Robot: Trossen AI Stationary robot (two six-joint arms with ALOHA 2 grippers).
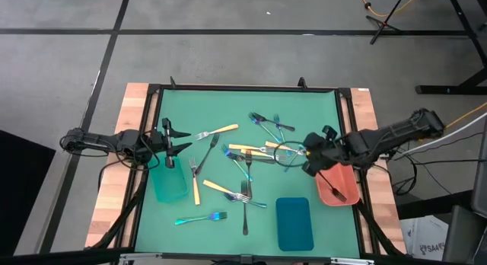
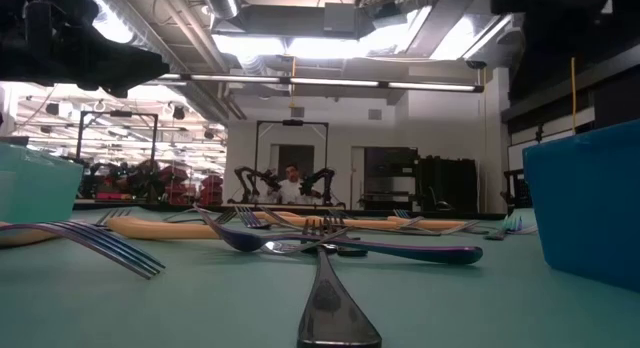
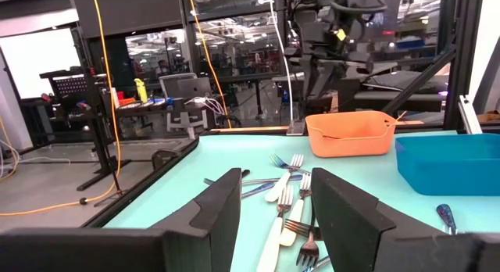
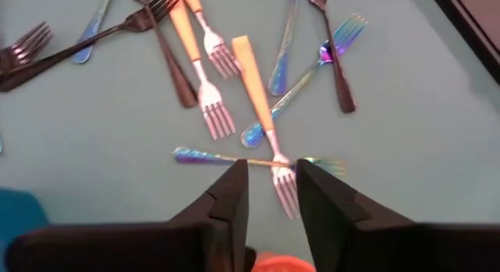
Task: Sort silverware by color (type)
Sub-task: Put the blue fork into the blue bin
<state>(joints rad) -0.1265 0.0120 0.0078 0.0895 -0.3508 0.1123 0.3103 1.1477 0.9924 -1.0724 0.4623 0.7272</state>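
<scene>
Your right gripper (image 4: 269, 186) hangs over forks (image 1: 243, 162) beside salmon tray (image 1: 340, 190), jaws parted, nothing between them; likely lining up on tan-handled fork (image 4: 262, 108) below.

Your left gripper (image 1: 173, 141) waits above teal tray (image 1: 169, 185), jaws partly open, empty.

Forks lie scattered mid-desk (image 1: 304, 105), mostly unsorted. Blue tray (image 1: 294, 223) looks empty; salmon tray maybe holds one piece.

Four cameras on one green-topped table (image 1: 228, 105)

The high view looks straight down on the whole table; the low view sits at tabletop level, very close to a dark metal fork handle (image 2: 335, 308), facing the room behind. The left wrist view looks level across the table to a salmon-red rectangular tray (image 3: 349, 134); the right wrist view looks steeply down, close on scattered forks. All share the cutlery pile.
</scene>
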